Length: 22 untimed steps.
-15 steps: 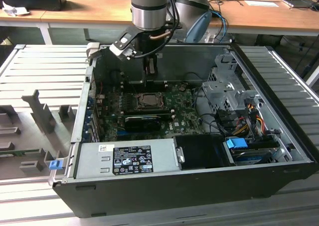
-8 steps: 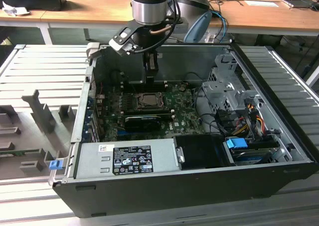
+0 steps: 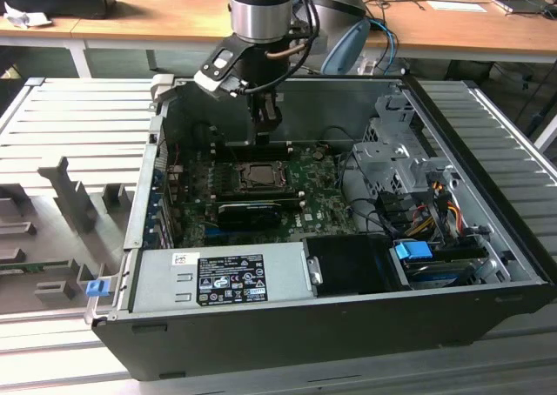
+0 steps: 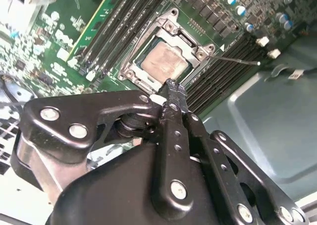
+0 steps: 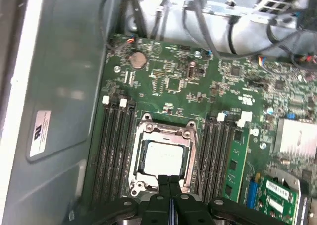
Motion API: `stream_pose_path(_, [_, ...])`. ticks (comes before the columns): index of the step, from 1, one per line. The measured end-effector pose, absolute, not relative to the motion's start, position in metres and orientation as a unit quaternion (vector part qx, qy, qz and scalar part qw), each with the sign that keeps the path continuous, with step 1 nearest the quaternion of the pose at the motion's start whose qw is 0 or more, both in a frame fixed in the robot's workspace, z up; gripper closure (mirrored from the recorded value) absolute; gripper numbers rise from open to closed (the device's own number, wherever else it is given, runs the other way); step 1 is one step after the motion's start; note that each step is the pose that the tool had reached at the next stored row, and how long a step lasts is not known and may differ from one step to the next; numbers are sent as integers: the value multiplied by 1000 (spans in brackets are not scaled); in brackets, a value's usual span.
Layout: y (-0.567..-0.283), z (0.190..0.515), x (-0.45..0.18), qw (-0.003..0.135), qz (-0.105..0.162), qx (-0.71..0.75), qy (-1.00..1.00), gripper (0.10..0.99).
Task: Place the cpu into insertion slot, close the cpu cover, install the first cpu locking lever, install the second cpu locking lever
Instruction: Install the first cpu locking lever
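Directly beneath the black gripper (image 5: 168, 179), its fingers pressed together on nothing, the pale silver square cpu (image 5: 163, 158) lay framed by the thin grey metal cpu cover (image 5: 166, 131), so any pressing probably belonged on that frame, never the chip face.

You'll see the arm (image 3: 261, 8) as a brushed silver-grey tube with a black collar under it, and a pale blue joint cap (image 3: 352, 38) further right. Black cables and one copper-brown cable (image 3: 288, 52) loop round the wrist beside a grey-white camera box (image 3: 218, 64). Your gripper (image 4: 171, 85) is glossy black linkage plates (rounded ends) pinned with bright silver screws (image 4: 178, 188), with slim black fingers (image 5: 162, 188).
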<state>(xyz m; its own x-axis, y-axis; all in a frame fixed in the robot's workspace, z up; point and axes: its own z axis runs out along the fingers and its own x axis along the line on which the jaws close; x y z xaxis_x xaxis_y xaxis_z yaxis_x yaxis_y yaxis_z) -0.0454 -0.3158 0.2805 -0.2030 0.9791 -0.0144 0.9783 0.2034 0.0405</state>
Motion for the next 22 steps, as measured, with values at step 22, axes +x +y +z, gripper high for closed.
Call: stream_pose_path(22, [-316,280,-45,17,13,525,851,980])
